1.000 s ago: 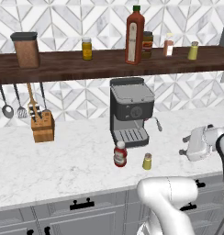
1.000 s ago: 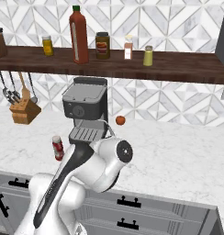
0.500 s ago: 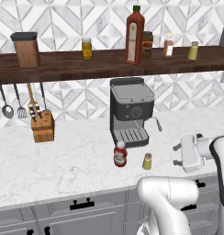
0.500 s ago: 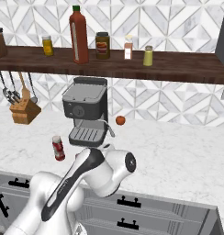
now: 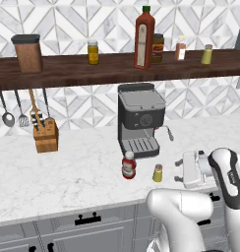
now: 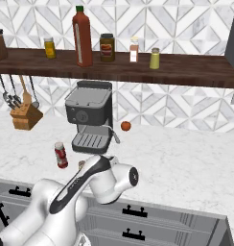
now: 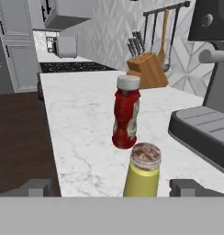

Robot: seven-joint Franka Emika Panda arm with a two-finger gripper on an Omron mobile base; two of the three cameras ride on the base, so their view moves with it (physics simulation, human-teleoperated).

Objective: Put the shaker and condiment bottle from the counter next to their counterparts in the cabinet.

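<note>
**Shaker's lined up, nothing grabbed yet**

The gripper (image 5: 180,172) sits low over the counter (image 5: 82,172) with its jaws spread wide and empty, pointed sideways at the shaker (image 7: 142,170). That one stands upright near the counter's front edge, just beside the condiment bottle (image 7: 126,113), in front of the coffee machine (image 5: 140,120). It looks small, rigid and light, probably smooth-walled, so easy to knock over. I'd pinch the yellow-green body mid-height, below the metal cap. Its twin (image 5: 206,54) waits at the cabinet's (image 5: 68,71) right end.
</note>
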